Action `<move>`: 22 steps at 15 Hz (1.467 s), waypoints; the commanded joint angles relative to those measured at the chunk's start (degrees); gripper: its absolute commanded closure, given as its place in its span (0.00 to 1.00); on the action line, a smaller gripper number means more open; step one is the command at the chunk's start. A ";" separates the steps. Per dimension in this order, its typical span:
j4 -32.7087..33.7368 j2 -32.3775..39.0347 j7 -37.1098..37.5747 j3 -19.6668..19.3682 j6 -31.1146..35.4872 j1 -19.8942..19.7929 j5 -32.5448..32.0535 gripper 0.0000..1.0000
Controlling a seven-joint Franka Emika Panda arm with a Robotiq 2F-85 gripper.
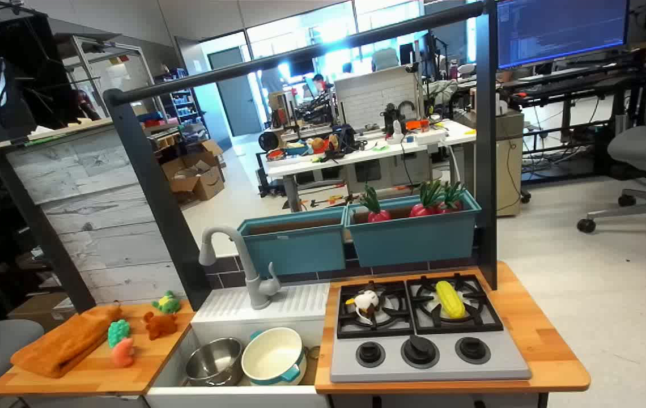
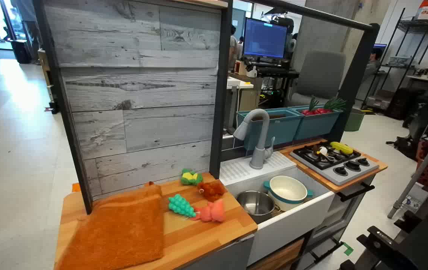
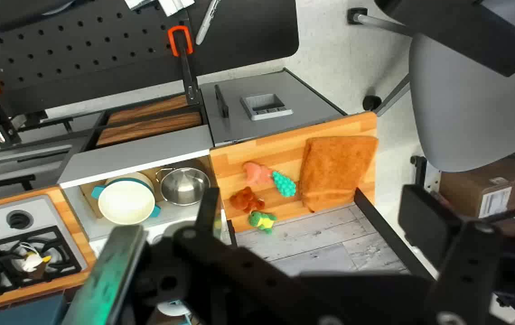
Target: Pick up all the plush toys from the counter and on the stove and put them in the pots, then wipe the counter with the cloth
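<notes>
Gripper (image 3: 309, 207) in the wrist view; jaws spread well apart, counter (image 3: 280, 151) and cloth (image 3: 336, 169) showing in the gap; that view alone shows one recessed grey panel (image 3: 266, 108); both exterior views give the yellow toy (image 1: 450, 299) whole, where the wrist view crops it; radishes (image 1: 424, 210) in the exterior views only, three counted; stove (image 1: 447, 372) carries two toys, the yellow one and a white toy (image 1: 366, 301); sink (image 2: 293, 229) holds two pots, steel pot (image 1: 215, 362) and cream pot (image 1: 272, 356); on the counter, one folded cloth, a green-and-yellow toy (image 2: 191, 177), a red-brown toy (image 2: 212, 191), a teal piece (image 2: 181, 206) touching a coral piece (image 2: 212, 211); whether one toy or two, cannot tell.
</notes>
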 commanded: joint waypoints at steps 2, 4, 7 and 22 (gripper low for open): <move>0.61 2.82 -0.86 0.36 1.26 -1.22 -0.59 0.00; 1.97 9.40 -1.01 0.22 3.18 -4.00 -2.23 0.00; 3.72 19.25 1.70 0.17 6.19 -10.23 -3.40 0.00; 2.42 27.11 -19.30 -9.97 6.98 -10.25 -12.30 0.00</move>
